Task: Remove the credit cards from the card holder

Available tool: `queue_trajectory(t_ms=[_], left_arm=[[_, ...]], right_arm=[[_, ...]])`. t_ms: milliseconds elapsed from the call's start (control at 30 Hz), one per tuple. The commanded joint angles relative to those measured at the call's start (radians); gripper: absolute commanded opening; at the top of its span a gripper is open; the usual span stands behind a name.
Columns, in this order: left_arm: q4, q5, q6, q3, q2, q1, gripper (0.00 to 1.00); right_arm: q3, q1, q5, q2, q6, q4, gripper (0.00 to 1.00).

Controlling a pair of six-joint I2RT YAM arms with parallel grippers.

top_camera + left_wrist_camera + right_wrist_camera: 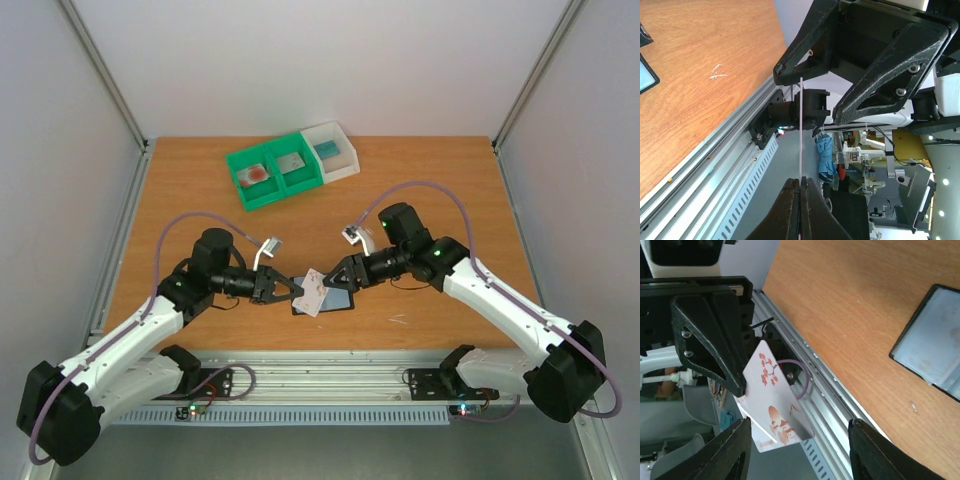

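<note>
- Credit cards are the job; the widest thing in view is the wooden table [450, 180], on which the card holder [932, 352] lies spread open, its grey-blue pockets facing up.
- Green bins [285, 190] and a white bin [343, 168] stand side by side well beyond the card holder, toward the back wall.
- The left gripper [296, 290] hangs just left of the card holder, its jaws pinched tight on one edge of a card.
- The right gripper [338, 276] hangs above the card holder's far edge and faces the left one. Its jaws stand wide apart and hold nothing, and the card's free end reaches in between them.
- One credit card [771, 400], whitish with red blossom marks, is held in the air over the card holder's left edge, clear of its pockets.
- The step in hand looks like a handover of this card between the two arms.
- The next move probably calls for closing the right gripper on the card and then opening the left one. Whether any cards remain in the pockets cannot be told.
</note>
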Motion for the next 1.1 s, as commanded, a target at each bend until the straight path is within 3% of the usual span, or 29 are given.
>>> queue_trajectory(t_ms=[0,333,700,833,900,1067], left_arm=[[0.052,0.042,-0.016,-0.005,-0.016,-0.003,0.01],[0.093,0.063,-0.04,-0.014,-0.005,-0.003,0.0],[0.095,0.043,-0.044,-0.018,0.006,-0.003,0.04],[0.057,-0.008,-0.05,0.001,-0.004,-0.003,0.22],[-0.027,-0.087,-0.019,0.03,-0.017,-0.003,0.41],[-0.067,-0.24,-0.034,0.051,-0.072,-0.003,0.71]], right_arm=[[0.002,-0.005,-0.082,0.022,-0.003,0.068,0.54],[-0.013,-0.004,-0.171,0.059,0.02,0.135,0.4],[-0.053,-0.004,-0.2,0.035,0.109,0.234,0.03],[-0.07,-0.005,-0.188,0.024,0.147,0.261,0.01],[-0.087,-0.004,-0.185,0.019,0.183,0.302,0.01],[-0.14,-0.004,-0.145,0.01,0.326,0.46,0.01]])
